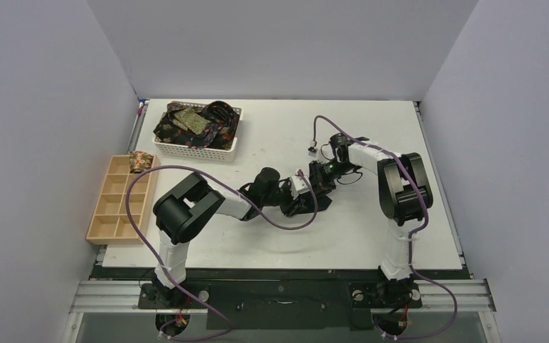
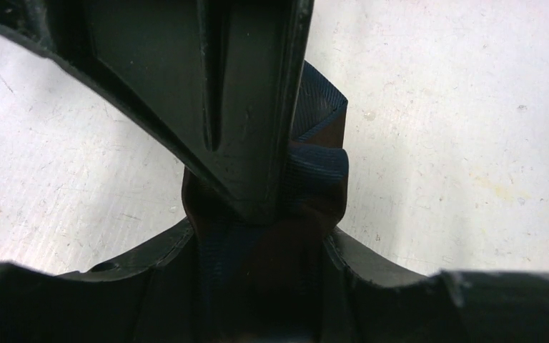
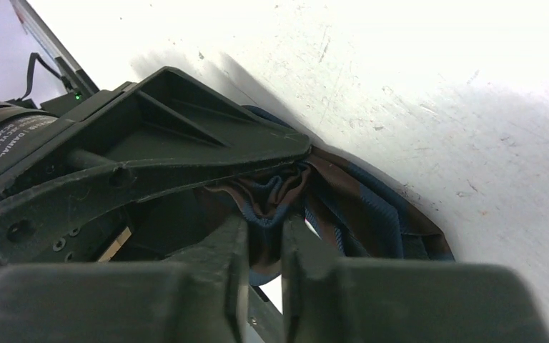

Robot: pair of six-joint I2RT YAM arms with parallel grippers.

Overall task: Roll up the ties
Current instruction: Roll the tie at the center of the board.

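Left hand point(image 2: 257, 239): gripped the tie point(image 2: 319, 161), fabric bunched between its fingers.
Right hand point(image 3: 264, 223): pinched the same tie from the opposite side.
Tie: dark, blue-striped, lay folded mid-way across the table point(image 1: 372, 236).
Other ties point(image 1: 196, 123): lay heaped in the basket point(image 1: 194, 151).
Roll point(image 1: 140, 161): sat in a far compartment of the tray point(image 1: 118, 207).

The left arm point(image 1: 182, 212) and right arm point(image 1: 401, 190) have black joints and white links. A purple cable point(image 1: 126, 211) trails along each.

The left gripper point(image 1: 299, 202) and right gripper point(image 1: 319, 187) crowd the tie point(image 3: 372, 207) mid-table; basket point(image 1: 196, 151) and tray point(image 1: 112, 207) block the left.
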